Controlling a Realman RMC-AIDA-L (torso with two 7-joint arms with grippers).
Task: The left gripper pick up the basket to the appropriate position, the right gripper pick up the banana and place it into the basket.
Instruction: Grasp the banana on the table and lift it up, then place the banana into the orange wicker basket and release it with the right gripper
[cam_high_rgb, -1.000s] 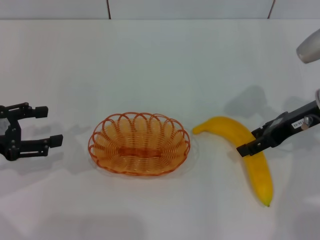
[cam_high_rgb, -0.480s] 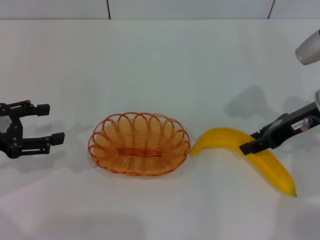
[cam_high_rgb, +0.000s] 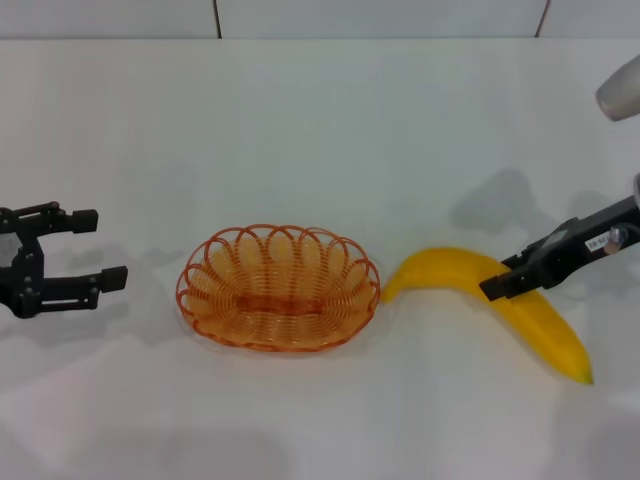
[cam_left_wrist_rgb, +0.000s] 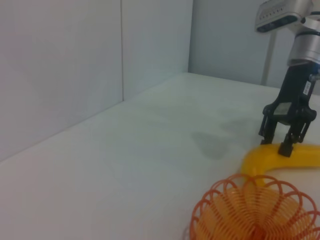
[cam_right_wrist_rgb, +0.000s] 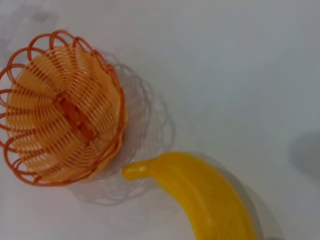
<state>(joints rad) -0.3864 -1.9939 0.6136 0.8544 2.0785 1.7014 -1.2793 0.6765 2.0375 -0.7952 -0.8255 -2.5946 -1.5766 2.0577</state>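
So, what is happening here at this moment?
The right gripper is down at the banana, its fingers closed on the fruit's middle. The banana lies on the white table, its tip close to the basket but apart from it. The basket sits empty. The left gripper waits open to the basket's left and does not touch it.

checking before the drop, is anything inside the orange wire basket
Nothing is inside the shallow orange wire basket; its coiled floor shows bare in the head and right wrist views. The curved yellow banana lies beside it on the white table, its tip near the rim.
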